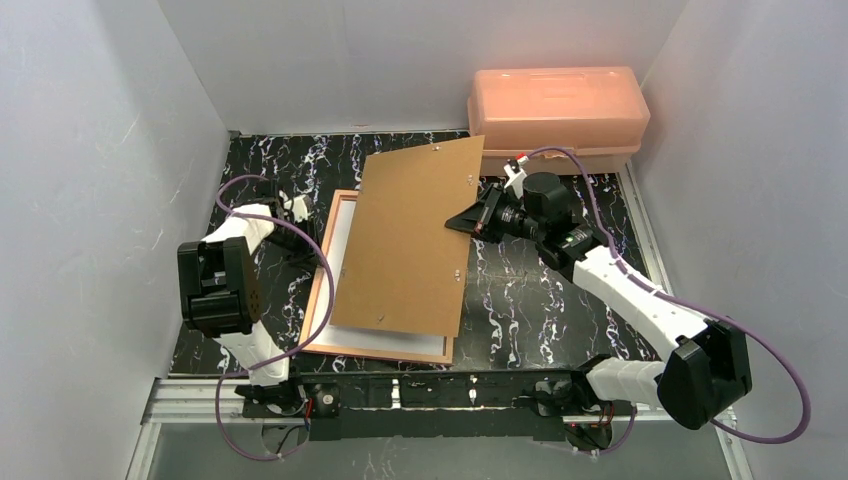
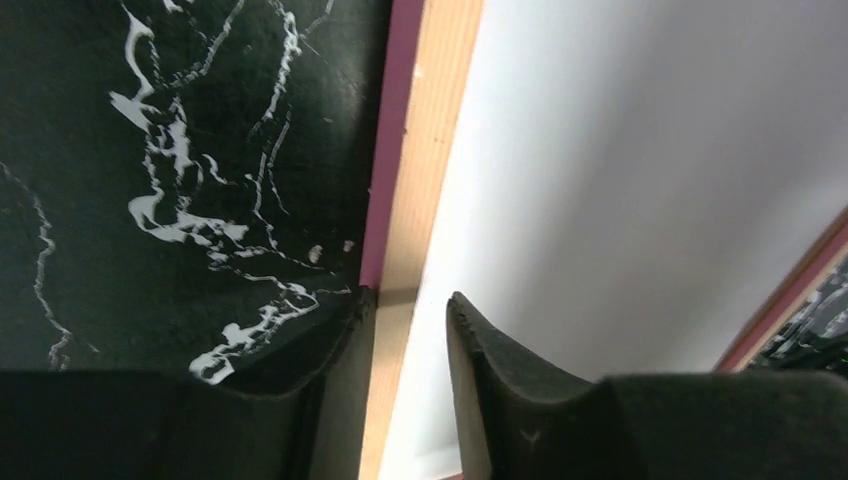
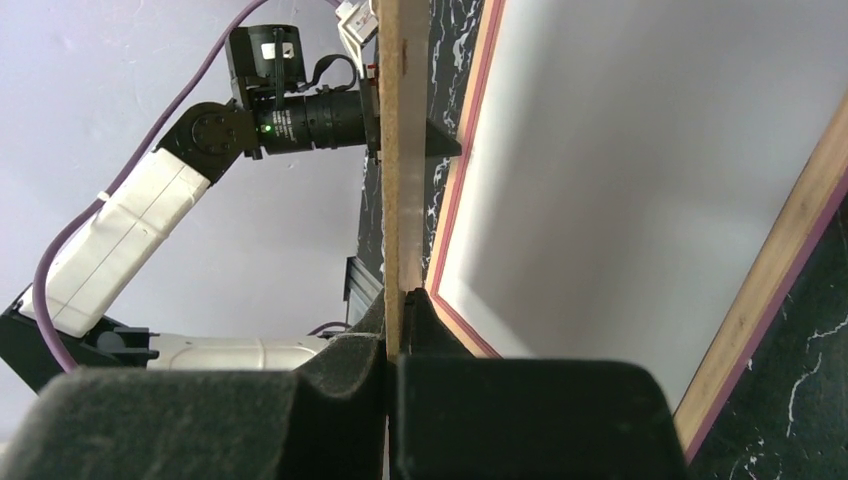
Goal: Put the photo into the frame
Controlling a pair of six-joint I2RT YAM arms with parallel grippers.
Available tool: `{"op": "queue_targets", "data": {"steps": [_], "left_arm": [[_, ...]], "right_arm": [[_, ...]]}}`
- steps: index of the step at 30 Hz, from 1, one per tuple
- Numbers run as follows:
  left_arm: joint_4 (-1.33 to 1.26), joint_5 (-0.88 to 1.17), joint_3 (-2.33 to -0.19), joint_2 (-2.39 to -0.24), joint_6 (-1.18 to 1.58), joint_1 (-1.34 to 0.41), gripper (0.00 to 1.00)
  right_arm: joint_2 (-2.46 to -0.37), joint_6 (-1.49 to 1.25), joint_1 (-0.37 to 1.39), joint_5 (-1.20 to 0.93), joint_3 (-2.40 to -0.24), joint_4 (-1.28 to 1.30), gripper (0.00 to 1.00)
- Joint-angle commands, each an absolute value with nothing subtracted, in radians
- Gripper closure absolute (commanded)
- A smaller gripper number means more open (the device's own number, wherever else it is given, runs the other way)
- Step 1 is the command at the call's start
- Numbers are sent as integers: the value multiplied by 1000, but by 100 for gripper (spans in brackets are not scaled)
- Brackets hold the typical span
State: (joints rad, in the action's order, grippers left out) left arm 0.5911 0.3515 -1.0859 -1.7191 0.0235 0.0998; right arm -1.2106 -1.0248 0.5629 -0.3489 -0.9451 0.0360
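Observation:
The frame lies back up on the black marble mat, its tan rail showing. A white sheet fills it; this is the photo with its white back up, and the picture side is hidden. My right gripper is shut on the right edge of the brown backing board, holding it tilted over the frame. In the right wrist view the board runs edge-on between the pads. My left gripper is open, straddling the frame's left rail beside the white sheet.
A peach plastic box stands at the back right, just behind the board's far corner. White walls close in on the left, back and right. Bare mat lies right of the frame, under my right arm.

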Motion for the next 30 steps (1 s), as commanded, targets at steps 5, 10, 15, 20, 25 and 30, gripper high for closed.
{"op": "queue_targets", "data": {"steps": [5,10,15,20,25,30], "left_arm": [[732,485,-1158,-1610,18,174,53],[791,519,-1250,-1588,-58,260,48],[831,522,-1289,-1600,-137,291,48],[816,514,-1248,-1604,-184,302,49],[816,533,-1216,-1608,-197,304,50],[815,541,-1201,-1605,-207,304,50]], "right_arm": [[-1214,-1099,561,-411,-921,-176,99],[-1227,-1124,571,-405,-891,-224,99],[-1281,-1132,605,-392,-881,-268,99],[-1328,-1143,619,-392,-863,-318,99],[-1361,-1145,621,-405,-850,-342,99],[-1381,-1146,621,-414,-830,-367,99]]}}
